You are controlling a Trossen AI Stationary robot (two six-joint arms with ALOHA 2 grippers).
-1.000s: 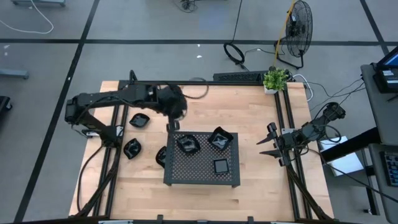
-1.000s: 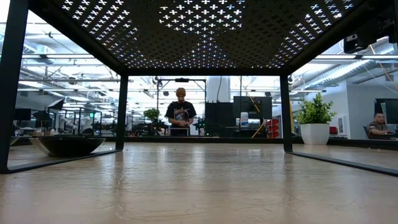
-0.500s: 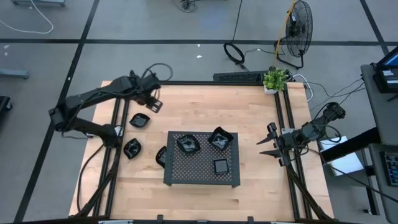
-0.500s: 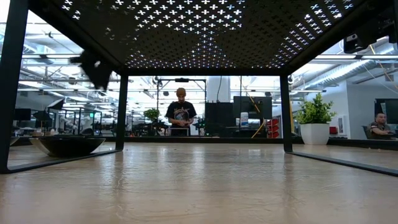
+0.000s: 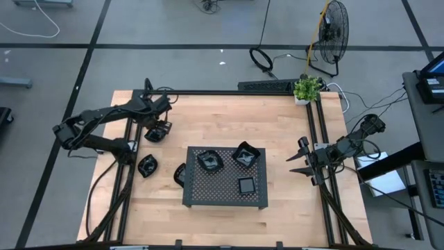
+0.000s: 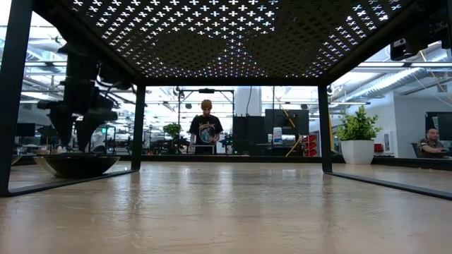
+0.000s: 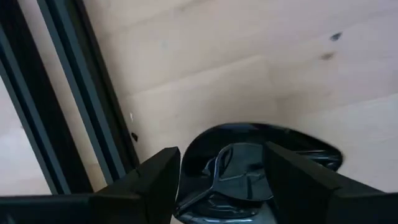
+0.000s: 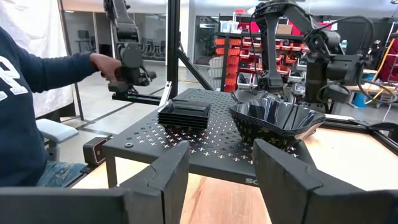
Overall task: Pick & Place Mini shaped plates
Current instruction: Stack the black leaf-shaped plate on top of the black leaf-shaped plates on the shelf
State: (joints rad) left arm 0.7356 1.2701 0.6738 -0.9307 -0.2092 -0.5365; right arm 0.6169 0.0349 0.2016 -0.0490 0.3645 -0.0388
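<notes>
Several mini shaped plates, glossy and black, show in the high view. Three lie on the dark perforated tray: two angular ones and a square one. Three more rest on the wooden table left of the tray, at the far left, farther forward and by the tray's edge. My left gripper hangs open, fingers pointing down, just over the far-left plate. My right gripper waits open at the table's right side.
Black frame rails run along the table's left and right sides. A potted plant stands at the far right corner. A person stands beyond the far edge, and a sleeve shows in the right wrist view. Bare wood lies in front of the tray.
My left gripper has left the tray's far left corner, swung toward the table's far left corner, then come down over the far-left plate. The plates and the tray have stayed where they were.
</notes>
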